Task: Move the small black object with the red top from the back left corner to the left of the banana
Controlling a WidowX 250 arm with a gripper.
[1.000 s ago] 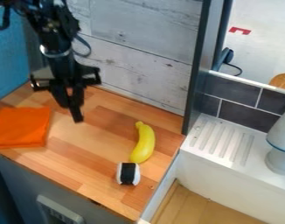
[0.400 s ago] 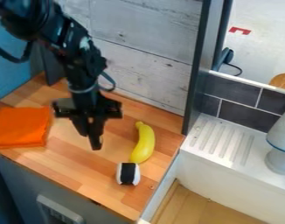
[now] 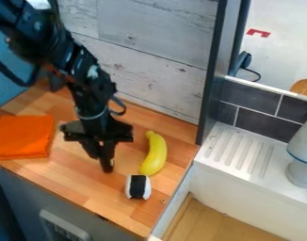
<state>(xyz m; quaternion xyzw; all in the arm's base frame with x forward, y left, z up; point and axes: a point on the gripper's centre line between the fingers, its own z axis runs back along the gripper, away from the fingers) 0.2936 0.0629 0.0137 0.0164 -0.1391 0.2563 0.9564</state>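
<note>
The black gripper (image 3: 104, 164) hangs over the wooden counter, pointing down, left of the banana and up-left of the sushi piece. A yellow banana (image 3: 156, 154) lies lengthwise on the counter, curved, its stem end toward the wall. Right by the banana's lower end is a white sushi piece with a black band (image 3: 138, 187). An orange folded cloth (image 3: 22, 137) lies flat on the left side of the counter. The gripper touches neither the banana nor the sushi piece.
The wooden counter (image 3: 74, 188) ends at a front edge and, on the right, beside a white sink (image 3: 244, 202) with a ribbed ledge. A whitish, rounded object (image 3: 302, 162) stands on that ledge. Behind are a plank wall (image 3: 149, 61) and a dark upright post (image 3: 212, 80).
The gripper has come down and to the right, from near the wall to beside the banana and sushi piece. The banana, sushi piece and cloth have stayed put.
</note>
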